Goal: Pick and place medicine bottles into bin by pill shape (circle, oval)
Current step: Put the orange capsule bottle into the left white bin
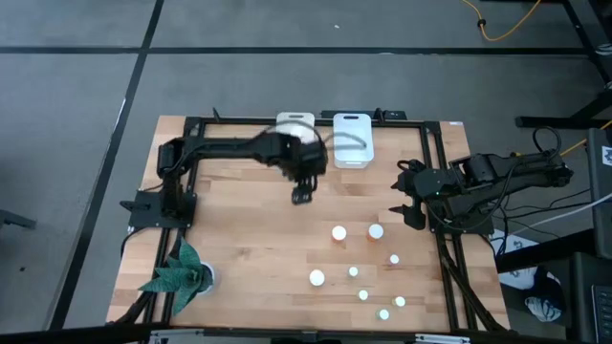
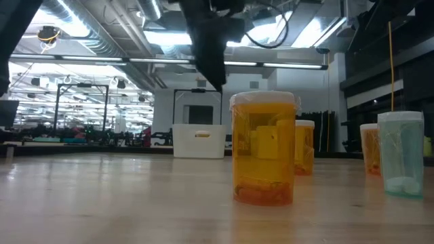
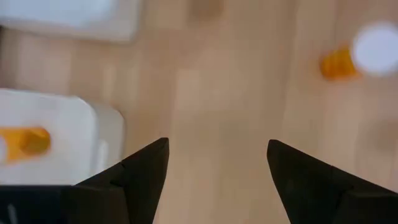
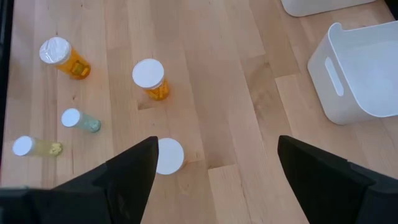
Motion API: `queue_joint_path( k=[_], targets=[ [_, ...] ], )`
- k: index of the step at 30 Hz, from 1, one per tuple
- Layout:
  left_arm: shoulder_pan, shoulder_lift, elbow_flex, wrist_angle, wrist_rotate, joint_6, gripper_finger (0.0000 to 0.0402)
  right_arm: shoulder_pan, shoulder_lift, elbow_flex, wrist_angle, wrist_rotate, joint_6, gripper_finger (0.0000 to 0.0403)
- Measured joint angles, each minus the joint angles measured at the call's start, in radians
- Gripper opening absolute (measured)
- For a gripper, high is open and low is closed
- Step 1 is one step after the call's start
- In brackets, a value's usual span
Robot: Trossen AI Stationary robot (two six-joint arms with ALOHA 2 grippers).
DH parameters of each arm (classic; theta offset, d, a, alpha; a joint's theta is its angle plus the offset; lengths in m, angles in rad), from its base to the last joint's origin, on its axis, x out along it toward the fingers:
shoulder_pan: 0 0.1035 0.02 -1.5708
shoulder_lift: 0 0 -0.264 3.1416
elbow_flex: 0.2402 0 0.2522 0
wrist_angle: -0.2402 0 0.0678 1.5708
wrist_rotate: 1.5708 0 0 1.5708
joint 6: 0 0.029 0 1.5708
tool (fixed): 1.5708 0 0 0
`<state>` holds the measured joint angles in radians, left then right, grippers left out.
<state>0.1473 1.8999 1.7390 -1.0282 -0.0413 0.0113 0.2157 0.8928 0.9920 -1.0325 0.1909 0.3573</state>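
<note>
Several medicine bottles stand on the wooden table toward its near right. The larger orange ones (image 1: 338, 232) (image 1: 376, 230) (image 1: 316, 277) have white caps, and the smaller ones (image 1: 394, 258) (image 1: 363, 294) are pale. One orange bottle (image 3: 22, 140) lies inside a white bin (image 3: 62, 118). My left gripper (image 1: 302, 195) hangs open above bare table, just in front of the two bins (image 1: 352, 141), with nothing between its fingers (image 3: 149, 174). My right gripper (image 1: 403, 205) waits open at the table's right side, above and beside the bottles (image 4: 151, 78).
The two white bins (image 1: 295, 122) (image 4: 367, 74) stand side by side at the table's far edge. A green leafy plant (image 1: 177, 274) sits at the near left corner. In the low view, an orange bottle (image 2: 264, 149) stands close, with a pale green one (image 2: 401, 154) to its right.
</note>
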Motion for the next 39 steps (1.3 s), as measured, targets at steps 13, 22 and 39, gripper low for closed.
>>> queue_joint_path(
  k=[13,22,39],
  targets=[
    [-0.179,-0.001,-0.192,0.214,0.007,-0.002,0.0263,0.0,0.0,0.0,0.0,0.0,0.006,0.033],
    [-0.249,-0.001,-0.398,0.35,0.022,-0.088,0.0263,0.0,0.0,0.0,0.0,0.0,0.004,0.033],
    [-0.499,0.036,-0.483,0.738,0.01,-0.093,0.0263,0.0,0.0,0.0,0.0,0.0,0.003,0.033]
  ],
)
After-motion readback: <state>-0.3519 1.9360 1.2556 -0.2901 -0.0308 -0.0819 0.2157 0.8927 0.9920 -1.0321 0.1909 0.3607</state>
